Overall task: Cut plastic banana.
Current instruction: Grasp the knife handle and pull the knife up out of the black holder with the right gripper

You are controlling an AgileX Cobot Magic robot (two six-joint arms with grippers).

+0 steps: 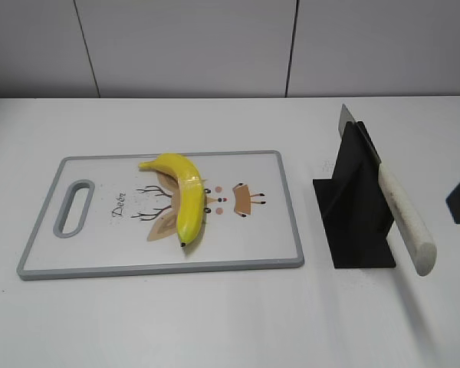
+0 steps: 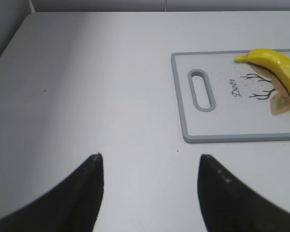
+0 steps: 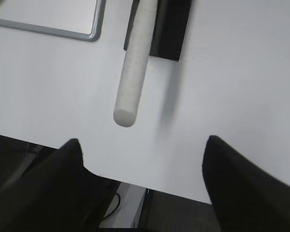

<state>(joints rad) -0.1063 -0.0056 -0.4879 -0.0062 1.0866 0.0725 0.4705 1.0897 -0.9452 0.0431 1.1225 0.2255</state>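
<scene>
banana on board; knife right

White table, grey-rimmed cutting board with deer drawing, pale panelled wall behind

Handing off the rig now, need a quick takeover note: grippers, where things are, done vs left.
Left gripper: open, empty, over bare table left of the cutting board.
Right gripper: open, empty, near the table's front edge, just short of the knife handle.
Banana: whole, lying on the board.
Knife: sits in the black stand right of the board, handle sticking out toward the front.
Done: nothing yet.
Left: grasp knife, cut banana.
</scene>
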